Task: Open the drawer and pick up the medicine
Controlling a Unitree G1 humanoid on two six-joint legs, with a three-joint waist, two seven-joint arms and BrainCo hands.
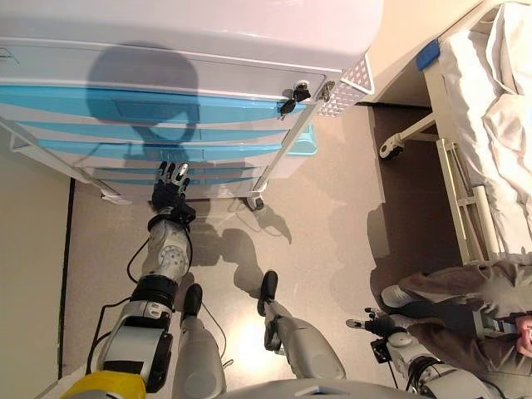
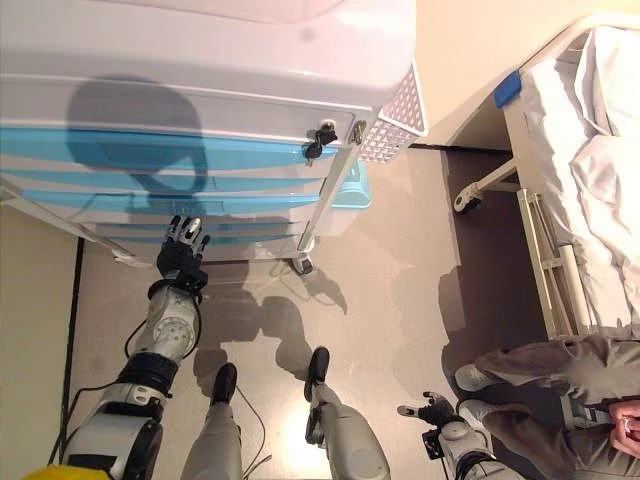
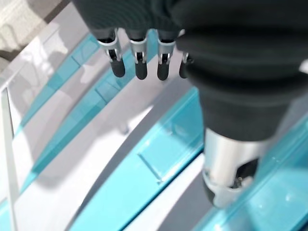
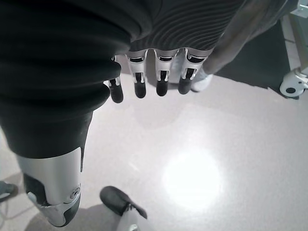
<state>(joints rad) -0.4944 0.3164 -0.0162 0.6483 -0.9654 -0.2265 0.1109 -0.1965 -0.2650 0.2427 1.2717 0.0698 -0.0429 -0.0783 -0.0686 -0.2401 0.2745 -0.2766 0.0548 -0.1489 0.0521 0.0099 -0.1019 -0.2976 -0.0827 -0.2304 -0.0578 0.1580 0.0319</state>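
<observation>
Reaching: left hand (image 1: 169, 193), fingers straight, empty, at the blue drawer fronts (image 1: 158, 108) of the cart, all closed. Medicine: not visible, presumably inside. Right hand (image 4: 159, 77), relaxed, empty, idle over floor. Risk: fingertips slipping off the shallow recessed pull; wrong drawer chosen.

floor (image 1: 332, 208): grey-beige, glossy, one bright light patch seen | white cart (image 1: 191, 75) with blue drawers (image 1: 141, 108) stood on it on castors, all drawers shut | bed frame (image 1: 453, 166) parked at right on a wheel (image 1: 391, 150) | a seated person's shoe (image 1: 397, 295) planted beside the bed
</observation>
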